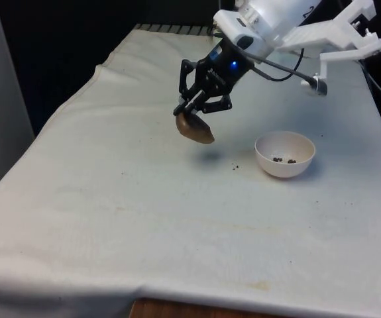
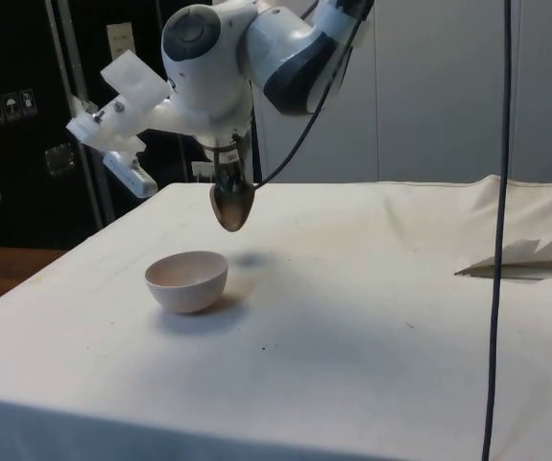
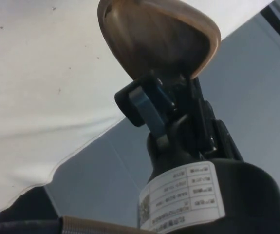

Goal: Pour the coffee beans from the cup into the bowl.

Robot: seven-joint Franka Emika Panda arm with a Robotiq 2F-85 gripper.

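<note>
A small brown cup (image 1: 195,128) hangs in the air above the cloth, tipped well over, with my gripper (image 1: 189,110) shut on its rim. In the side view the cup (image 2: 231,206) hangs just above and a little behind the bowl (image 2: 187,280). The white bowl (image 1: 285,154) stands on the table to the front view's right of the cup and holds a few dark coffee beans (image 1: 284,159). In the wrist view the cup (image 3: 159,36) shows its brown inside, and I see no beans in it; my fingers (image 3: 147,105) clamp its edge.
A few stray beans (image 1: 234,166) lie on the white cloth between cup and bowl. The table's left edge (image 1: 77,99) falls away in the front view. A black cable (image 2: 501,221) hangs down in the side view.
</note>
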